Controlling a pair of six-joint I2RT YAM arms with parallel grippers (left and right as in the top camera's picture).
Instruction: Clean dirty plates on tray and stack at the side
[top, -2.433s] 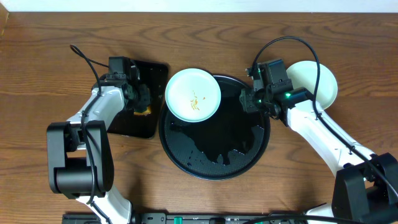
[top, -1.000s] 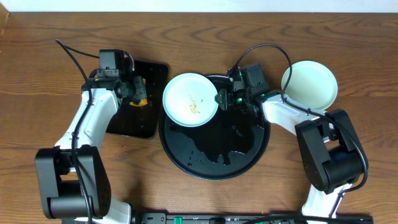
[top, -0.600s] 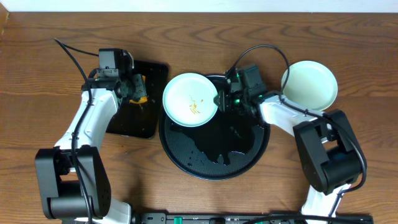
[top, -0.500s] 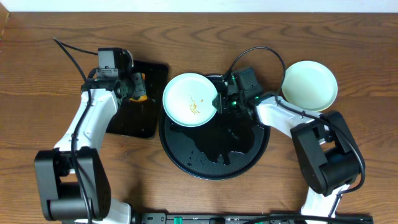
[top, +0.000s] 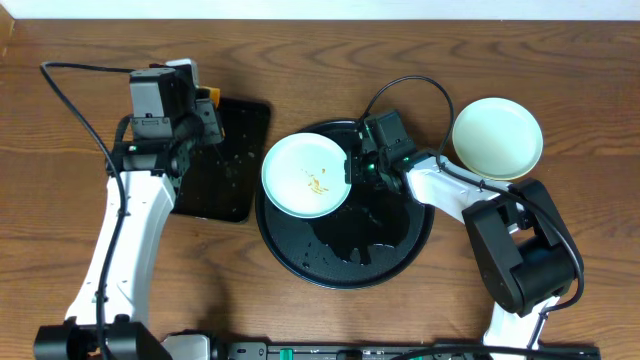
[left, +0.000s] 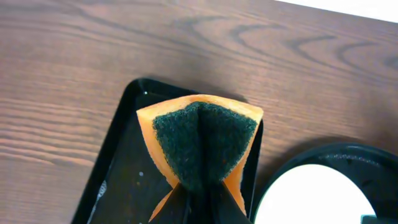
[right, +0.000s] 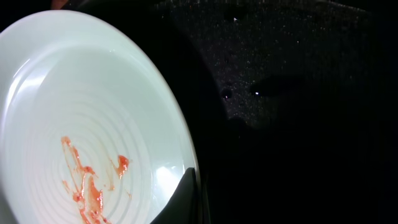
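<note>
A pale mint plate (top: 307, 175) with orange-red sauce smears lies on the left part of the round black tray (top: 380, 240), overhanging its left rim. My right gripper (top: 353, 168) is shut on the plate's right rim. In the right wrist view one finger (right: 194, 200) lies over the inside of the plate's (right: 74, 106) edge, and the smears show near the bottom. My left gripper (top: 198, 108) is shut on an orange sponge (left: 202, 140) with a dark green scrub face, held above the rectangular tray. Another pale plate (top: 497, 137) sits on the table at the right.
The small rectangular black tray (top: 215, 165) lies left of the round tray, wet with droplets; it also shows in the left wrist view (left: 109, 174). The round tray's floor (right: 298, 81) is wet and speckled. Cables loop above both arms.
My left gripper has lifted the sponge off the rectangular tray and moved up and back. My right gripper has moved left to the plate's rim, and the plate has shifted slightly toward the front.
</note>
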